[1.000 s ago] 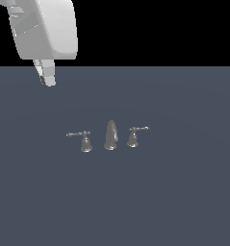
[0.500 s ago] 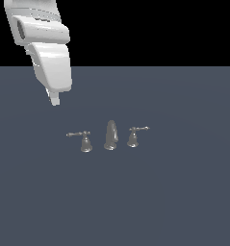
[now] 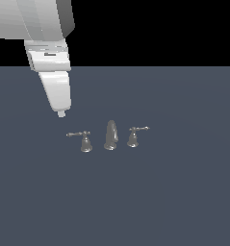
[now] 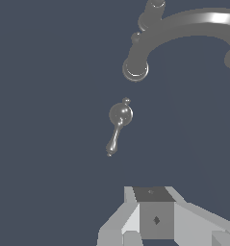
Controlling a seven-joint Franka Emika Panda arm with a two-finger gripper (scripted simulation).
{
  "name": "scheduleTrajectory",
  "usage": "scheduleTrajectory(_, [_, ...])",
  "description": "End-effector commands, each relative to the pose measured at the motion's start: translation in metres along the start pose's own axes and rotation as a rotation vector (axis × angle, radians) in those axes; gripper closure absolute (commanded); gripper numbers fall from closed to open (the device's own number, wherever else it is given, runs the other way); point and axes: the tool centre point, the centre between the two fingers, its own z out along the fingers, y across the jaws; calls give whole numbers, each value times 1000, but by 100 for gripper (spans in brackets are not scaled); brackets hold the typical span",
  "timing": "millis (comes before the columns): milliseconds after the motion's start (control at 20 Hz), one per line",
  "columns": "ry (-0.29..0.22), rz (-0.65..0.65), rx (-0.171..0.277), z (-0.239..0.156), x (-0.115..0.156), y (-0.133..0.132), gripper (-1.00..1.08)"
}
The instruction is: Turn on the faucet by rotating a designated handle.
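On the floor's left, the handle (image 3: pixel 84 139) stands thin-levered, grey.

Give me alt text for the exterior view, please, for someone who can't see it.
A white robot arm's gripper hangs above a small grey metal faucet on a dark blue-grey surface, not touching it. It is nearest the handle on the exterior view's left; the spout stands between the two handles.

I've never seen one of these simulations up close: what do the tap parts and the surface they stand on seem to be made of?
The spout and the handle look like polished grey metal: both carry bright highlights and darker reflections. The smaller handle looks the same. The surface is flat, matte slate blue with no shine or grain; its material cannot be told. The gripper looks like smooth white plastic, perhaps painted metal.
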Motion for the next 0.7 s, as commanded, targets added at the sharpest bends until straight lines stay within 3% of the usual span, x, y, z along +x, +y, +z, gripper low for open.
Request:
scheduleTrajectory(0, [1,40,-1,13,4,-8,108])
scheduleTrajectory(650, [5,242,-10,75,29,-48,108])
